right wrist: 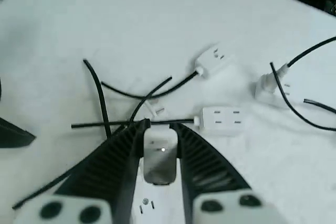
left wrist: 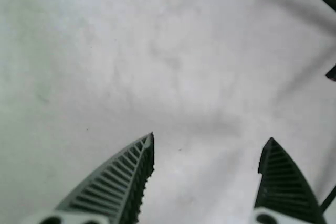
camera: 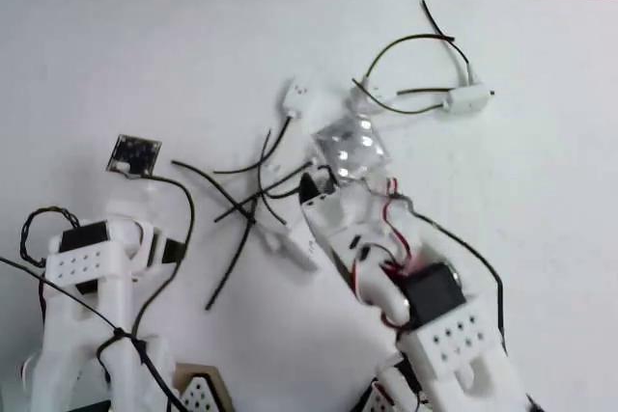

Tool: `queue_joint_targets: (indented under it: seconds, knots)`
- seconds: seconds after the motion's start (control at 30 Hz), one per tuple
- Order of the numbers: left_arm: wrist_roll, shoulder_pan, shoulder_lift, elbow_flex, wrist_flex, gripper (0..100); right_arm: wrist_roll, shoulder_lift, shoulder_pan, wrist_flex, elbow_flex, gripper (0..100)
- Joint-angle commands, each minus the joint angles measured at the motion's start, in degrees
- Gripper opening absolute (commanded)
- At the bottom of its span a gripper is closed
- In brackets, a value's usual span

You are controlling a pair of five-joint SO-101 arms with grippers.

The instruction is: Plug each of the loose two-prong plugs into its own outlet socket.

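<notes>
Plug [right wrist: 159,161] is pinched in the right end effector [right wrist: 160,125], aimed toward a socket [right wrist: 221,119] just ahead, probably to line up prongs; left end effector [left wrist: 211,139] hangs spread over the worktop [left wrist: 131,51].

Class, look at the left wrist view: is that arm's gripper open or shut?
Open. The left gripper shows its two ribbed fingers wide apart, with bare white table between them and nothing held.

The high view looks down over the whole bench [camera: 502,36]. The wrist views sit close above it; the right wrist view and the high view share the black cords [right wrist: 101,98].
</notes>
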State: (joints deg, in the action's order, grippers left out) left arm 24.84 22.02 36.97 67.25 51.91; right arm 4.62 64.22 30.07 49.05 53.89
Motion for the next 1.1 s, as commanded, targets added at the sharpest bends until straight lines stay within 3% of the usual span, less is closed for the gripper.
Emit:
queue_joint_targets:
  seconds: [0.0, 0.4, 0.67, 0.9, 1.07]
  knots:
    - [0.09, 0.13, 2.07, -0.62, -0.88, 31, -1.23, 5.49, 0.4, -3.12, 0.88, 1.7]
    - [0.09, 0.31, 2.07, -0.62, -0.88, 31, -0.97, 10.86, -2.86, -4.35, 1.58, 1.7]
    - [0.09, 0.31, 2.07, -0.62, -0.88, 31, 2.9, 10.07, -7.69, -10.77, 11.87, 1.6]
    - [0.09, 0.31, 2.07, -0.62, -0.88, 31, 4.4, 0.57, -13.05, -6.64, 13.54, 1.7]
    - [0.09, 0.31, 2.07, -0.62, -0.88, 31, 10.81, -4.7, -15.16, -2.51, 13.45, 1.7]
